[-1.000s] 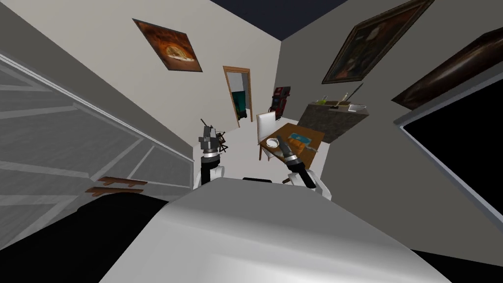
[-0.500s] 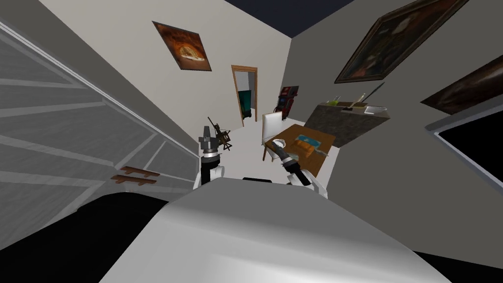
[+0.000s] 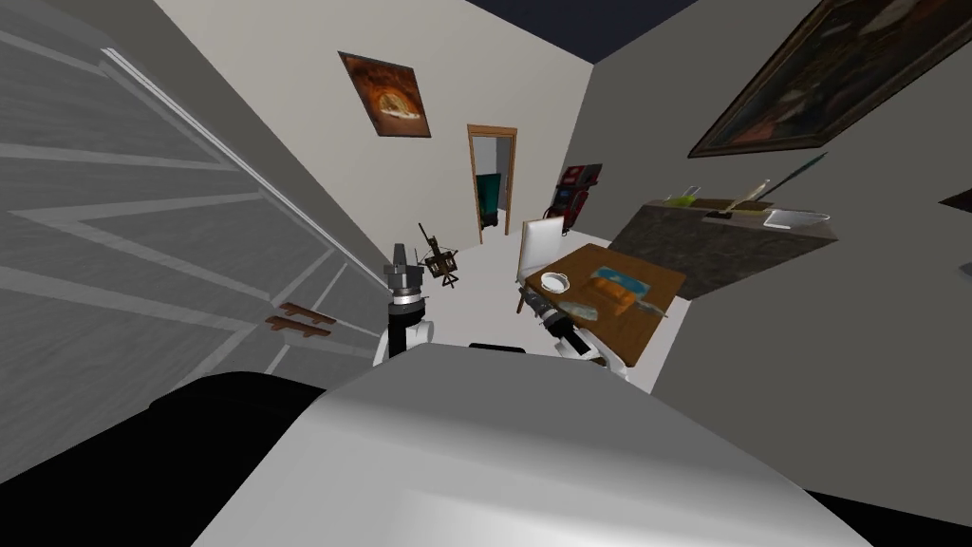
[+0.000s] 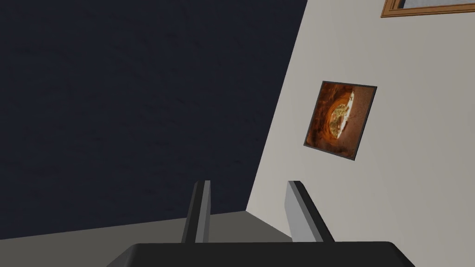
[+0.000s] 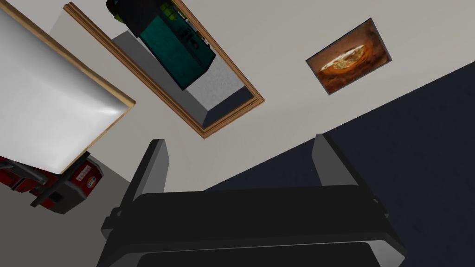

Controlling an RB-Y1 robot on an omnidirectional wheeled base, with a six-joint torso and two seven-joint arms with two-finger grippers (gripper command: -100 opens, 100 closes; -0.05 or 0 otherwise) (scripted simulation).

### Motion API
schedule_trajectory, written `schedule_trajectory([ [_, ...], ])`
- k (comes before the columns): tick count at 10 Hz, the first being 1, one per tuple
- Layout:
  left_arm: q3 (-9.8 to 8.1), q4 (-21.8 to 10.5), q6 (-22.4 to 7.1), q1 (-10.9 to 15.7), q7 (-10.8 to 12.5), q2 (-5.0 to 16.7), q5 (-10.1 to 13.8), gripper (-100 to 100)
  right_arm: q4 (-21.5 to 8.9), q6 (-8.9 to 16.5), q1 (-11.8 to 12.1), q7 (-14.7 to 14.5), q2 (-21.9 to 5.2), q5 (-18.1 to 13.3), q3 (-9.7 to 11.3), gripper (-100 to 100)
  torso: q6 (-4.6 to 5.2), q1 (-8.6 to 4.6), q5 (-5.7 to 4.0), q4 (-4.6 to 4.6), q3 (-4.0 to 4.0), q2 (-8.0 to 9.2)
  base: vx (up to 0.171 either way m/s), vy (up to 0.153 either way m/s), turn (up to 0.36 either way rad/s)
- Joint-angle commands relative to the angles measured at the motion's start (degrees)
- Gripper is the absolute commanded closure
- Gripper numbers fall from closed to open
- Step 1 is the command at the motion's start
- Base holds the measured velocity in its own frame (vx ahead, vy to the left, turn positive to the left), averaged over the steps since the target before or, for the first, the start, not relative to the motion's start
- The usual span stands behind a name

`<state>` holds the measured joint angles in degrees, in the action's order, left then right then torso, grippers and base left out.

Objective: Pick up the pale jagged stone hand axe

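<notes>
Swung and closed in over the last second. Own move, since walls, doorway and furniture all shifted together. Brown table (image 3: 655, 313) now larger and nearer than a second ago, further toward the right arm's side.

Pale jagged stone hand axe (image 3: 579, 310) lying on the table near its near edge, just beside a blue-and-orange item (image 3: 619, 286), white bowl (image 3: 555, 282) close by. Untouched.

Right gripper (image 3: 532, 300) at the table's near corner, close to the axe but apart from it. Fingers spread wide in the wrist view (image 5: 241, 139), nothing between, aimed at the doorway wall and the white chair back (image 5: 41, 102), not down at the tabletop.

Left gripper (image 3: 400, 253) raised well clear of the table, fingers (image 4: 200, 208) parted, empty.

Judgement: approach still under way; wrist probably needs tipping down over the axe before closing.
</notes>
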<state>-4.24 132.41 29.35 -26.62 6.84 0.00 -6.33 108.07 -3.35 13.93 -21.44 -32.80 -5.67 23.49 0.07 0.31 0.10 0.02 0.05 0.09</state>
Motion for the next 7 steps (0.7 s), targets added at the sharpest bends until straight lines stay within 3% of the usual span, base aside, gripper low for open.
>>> schedule_trajectory([
  [1,0.00,0.0,0.0,0.0,0.0,0.0,0.0,0,-2.9,1.9,0.2,-2.0,-2.9,0.2,2.2,-100,0.00,0.00,0.00,0.00,0.00,0.00,0.029,0.086,0.178],
  [2,0.00,0.0,0.0,0.0,0.0,0.0,0.0,0,-4.4,3.8,-0.2,-3.8,-4.3,0.2,4.1,-100,-0.02,-0.06,-0.02,0.00,0.00,-0.01,0.047,0.100,0.352],
  [4,0.00,0.0,0.0,0.0,0.0,0.0,0.0,0,-5.5,3.9,-0.2,-3.8,-4.9,0.2,4.3,-100,0.02,-0.13,-0.03,-0.01,-0.03,-0.05,0.030,0.049,0.047],
  [5,-0.01,0.0,0.0,0.0,0.0,0.0,0.0,0,-7.6,5.8,-0.6,-5.6,-6.9,0.3,6.4,-100,0.02,-0.26,-0.06,0.01,0.02,0.03,0.020,0.046,0.240],
  [6,0.00,0.0,0.0,0.0,0.0,0.0,0.0,0,-8.0,5.8,-0.6,-5.6,-6.9,0.3,6.4,-100,-0.03,-0.23,-0.06,0.01,0.02,0.03,0.020,0.039,0.097],
  [7,-0.01,0.0,0.0,0.0,0.0,0.0,0.0,0,-10.4,7.7,-0.9,-7.4,-8.8,0.3,8.5,-100,0.02,-0.26,-0.06,0.01,0.02,0.04,0.025,0.054,0.150],
])
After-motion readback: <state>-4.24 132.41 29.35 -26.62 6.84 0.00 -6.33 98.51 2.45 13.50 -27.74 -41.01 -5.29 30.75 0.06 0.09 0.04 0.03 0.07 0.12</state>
